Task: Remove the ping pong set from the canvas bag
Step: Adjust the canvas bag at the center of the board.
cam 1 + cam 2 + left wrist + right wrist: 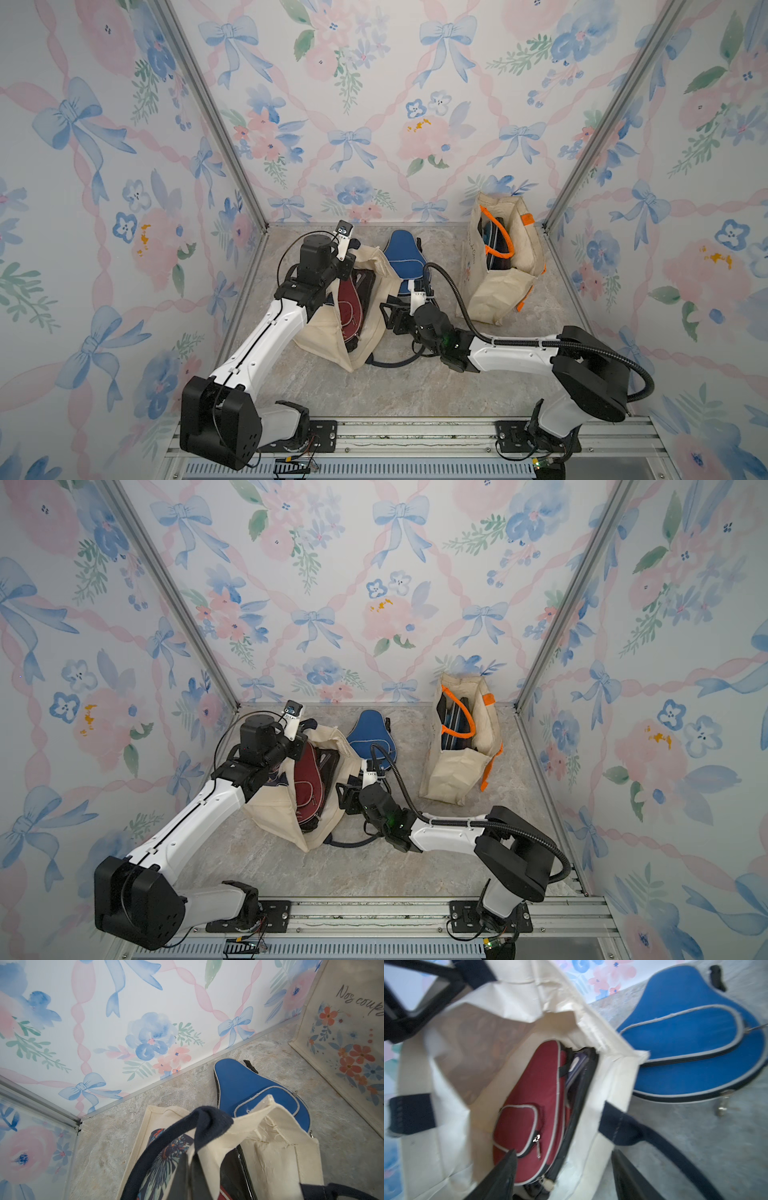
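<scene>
In both top views the cream bag (320,336) lies slumped on the worktop (399,386) with its mouth gaping. The maroon case (349,303) is inside it, and the blue case (401,253) lies out on the worktop just behind, touching the bag's far rim. The left pincer (348,268) sits at the bag's rim near the back, and the right pincer (390,318) hangs just beside the bag's right side. A second bag (494,291) with orange handles stands well apart at the back. The left wrist view shows the left pincer (192,1172) closed tight on the bag's rim by its navy handle (207,1118), with the blue case (249,1082) beyond. The right wrist view is blurred. It shows the right pincer (563,1154) spread wide and gripping nothing, one finger over the maroon case (533,1095) and the other outside the bag (612,1076).
</scene>
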`<move>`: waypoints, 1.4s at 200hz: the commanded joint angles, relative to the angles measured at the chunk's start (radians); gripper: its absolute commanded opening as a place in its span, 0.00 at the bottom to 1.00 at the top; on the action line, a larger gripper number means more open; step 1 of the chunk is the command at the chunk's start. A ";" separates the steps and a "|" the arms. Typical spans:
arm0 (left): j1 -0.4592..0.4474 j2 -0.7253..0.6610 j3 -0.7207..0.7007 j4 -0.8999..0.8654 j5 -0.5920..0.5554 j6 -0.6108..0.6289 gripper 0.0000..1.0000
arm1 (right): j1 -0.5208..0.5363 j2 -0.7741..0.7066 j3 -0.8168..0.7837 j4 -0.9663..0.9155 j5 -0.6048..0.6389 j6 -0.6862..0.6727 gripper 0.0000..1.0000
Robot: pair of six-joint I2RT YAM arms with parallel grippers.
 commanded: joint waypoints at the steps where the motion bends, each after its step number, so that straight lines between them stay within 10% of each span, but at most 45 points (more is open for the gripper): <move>1: -0.003 0.008 0.036 0.007 -0.025 -0.016 0.00 | 0.030 0.054 0.068 -0.011 -0.056 0.000 0.71; 280: -0.018 0.001 0.035 0.008 -0.030 -0.069 0.00 | -0.047 0.430 0.275 0.252 -0.495 0.321 0.78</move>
